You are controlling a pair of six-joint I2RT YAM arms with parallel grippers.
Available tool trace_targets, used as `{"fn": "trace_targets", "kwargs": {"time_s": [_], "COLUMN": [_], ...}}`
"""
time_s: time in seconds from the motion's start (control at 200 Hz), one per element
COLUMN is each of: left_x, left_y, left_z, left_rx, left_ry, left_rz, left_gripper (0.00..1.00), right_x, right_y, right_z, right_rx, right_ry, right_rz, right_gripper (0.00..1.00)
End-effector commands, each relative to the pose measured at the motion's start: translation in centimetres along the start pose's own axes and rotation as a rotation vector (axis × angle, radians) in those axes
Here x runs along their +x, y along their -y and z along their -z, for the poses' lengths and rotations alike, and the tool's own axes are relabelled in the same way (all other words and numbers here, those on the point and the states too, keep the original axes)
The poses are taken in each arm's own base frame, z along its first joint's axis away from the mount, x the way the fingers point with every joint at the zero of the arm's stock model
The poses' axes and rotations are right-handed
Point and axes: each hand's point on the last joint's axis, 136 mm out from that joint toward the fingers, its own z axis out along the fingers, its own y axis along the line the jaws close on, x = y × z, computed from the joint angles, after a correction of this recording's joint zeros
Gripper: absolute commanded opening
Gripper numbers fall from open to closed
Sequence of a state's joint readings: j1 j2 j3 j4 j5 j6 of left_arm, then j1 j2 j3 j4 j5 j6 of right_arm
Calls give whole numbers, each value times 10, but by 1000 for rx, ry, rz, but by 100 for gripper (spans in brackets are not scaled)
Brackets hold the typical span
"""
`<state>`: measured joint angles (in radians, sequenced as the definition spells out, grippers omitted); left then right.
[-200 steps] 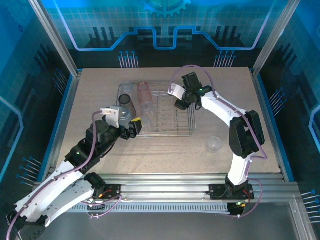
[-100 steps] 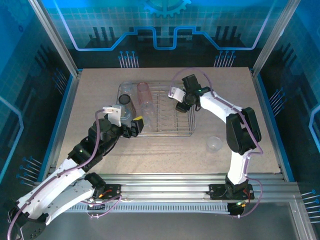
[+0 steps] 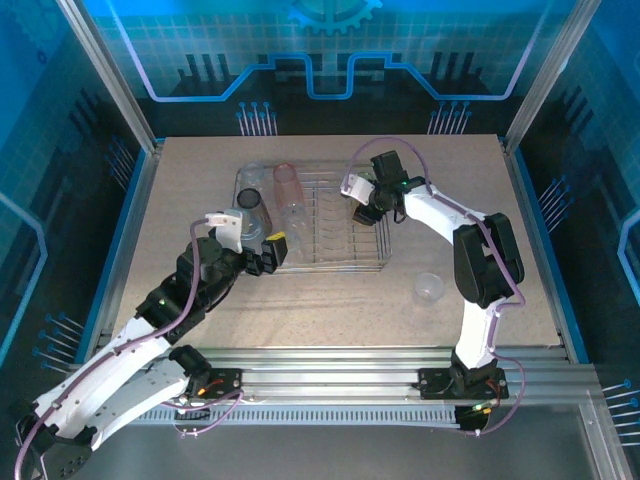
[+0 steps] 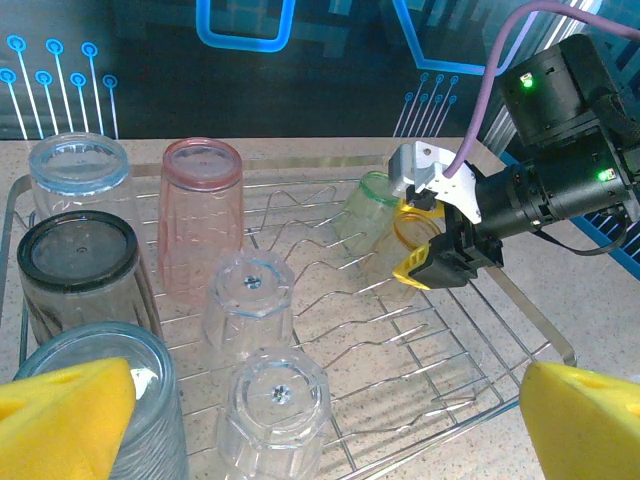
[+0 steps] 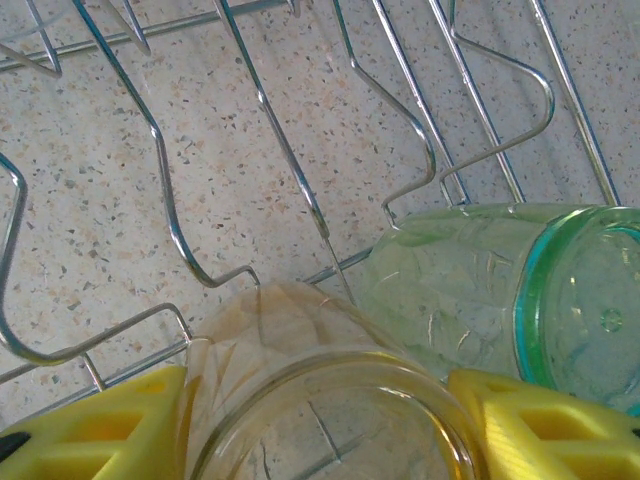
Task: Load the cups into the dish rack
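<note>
Right tool point(image 5: 320, 425) gripped orange cup point(image 5: 300, 340) low over right side of dish rack point(image 3: 330, 268), just beside green cup point(image 5: 470, 280), likely to fit it on prongs. Left tool point(image 3: 258, 245) wide open, held nothing, at rack's near left corner. Clear cup point(image 3: 429, 287) sat on desk point(image 3: 200, 180), not loaded yet.

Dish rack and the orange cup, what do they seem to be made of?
Dish rack: thin metal wire, shiny silver, perhaps chromed or stainless; the rods glint and the tabletop shows between them. Orange cup: probably translucent tinted plastic; the rack's wire shows through its glossy wall, though glass can't be excluded.
</note>
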<state>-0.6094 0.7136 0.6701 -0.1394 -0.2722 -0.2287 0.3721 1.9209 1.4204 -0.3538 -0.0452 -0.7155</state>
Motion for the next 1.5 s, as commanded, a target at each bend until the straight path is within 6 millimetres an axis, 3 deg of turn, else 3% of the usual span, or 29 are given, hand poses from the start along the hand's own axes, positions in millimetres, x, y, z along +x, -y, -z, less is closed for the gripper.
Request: {"fn": "trace_targets", "kwargs": {"time_s": [0.0, 0.145, 0.225, 0.26, 0.841, 1.266, 1.496], "left_x": [-4, -4, -3, -3, -4, -2, 2], "left_y": [3, 3, 4, 4, 0, -4, -8], "left_z": [1, 1, 1, 1, 13, 12, 11], "left_rx": [21, 23, 27, 30, 23, 1, -45], "left_ry": [21, 19, 15, 15, 30, 25, -39], "left_rz": [2, 10, 15, 17, 55, 127, 162], "left_gripper": [99, 100, 99, 100, 99, 100, 99], "right_x": [1, -3, -6, -7, -20, -33, -36], "right_y": [12, 15, 16, 17, 11, 6, 3], "right_z": [-3, 4, 8, 9, 31, 85, 127], "right_rx": [40, 50, 45, 46, 68, 120, 176], "right_ry": [9, 11, 11, 14, 18, 105, 171], "right_rz": [10, 7, -1, -4, 17, -28, -117], "right_gripper": [56, 64, 80, 82, 82, 81, 81]}}
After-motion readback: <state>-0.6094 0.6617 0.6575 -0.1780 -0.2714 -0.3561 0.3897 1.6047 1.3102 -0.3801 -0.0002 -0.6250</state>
